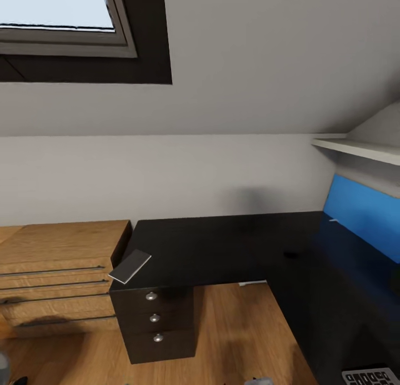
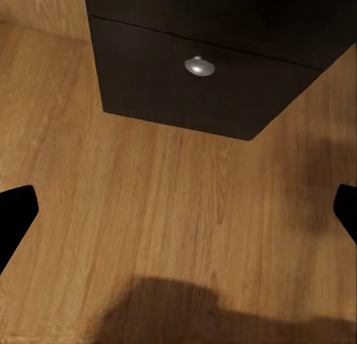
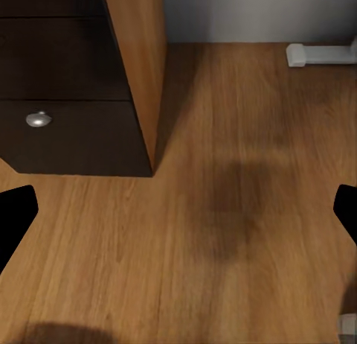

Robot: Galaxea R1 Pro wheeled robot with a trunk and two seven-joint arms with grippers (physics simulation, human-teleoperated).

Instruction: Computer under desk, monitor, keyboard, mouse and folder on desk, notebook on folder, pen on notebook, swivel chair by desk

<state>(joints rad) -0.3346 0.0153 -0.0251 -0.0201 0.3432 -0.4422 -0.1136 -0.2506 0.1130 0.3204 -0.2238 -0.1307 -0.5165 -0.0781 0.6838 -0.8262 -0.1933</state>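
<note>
Lying at the desk's (image 1: 222, 246) corner, the grey notebook (image 1: 130, 266) overhangs slightly, while both grippers (image 2: 178, 210) (image 3: 178, 210) hang spread wide and empty above the floor (image 3: 245, 232).

No readable text, label, brand or number anywhere, keyboard (image 1: 371, 376) at the desk (image 1: 222, 246) edge shows pale key markings too small to read
</note>
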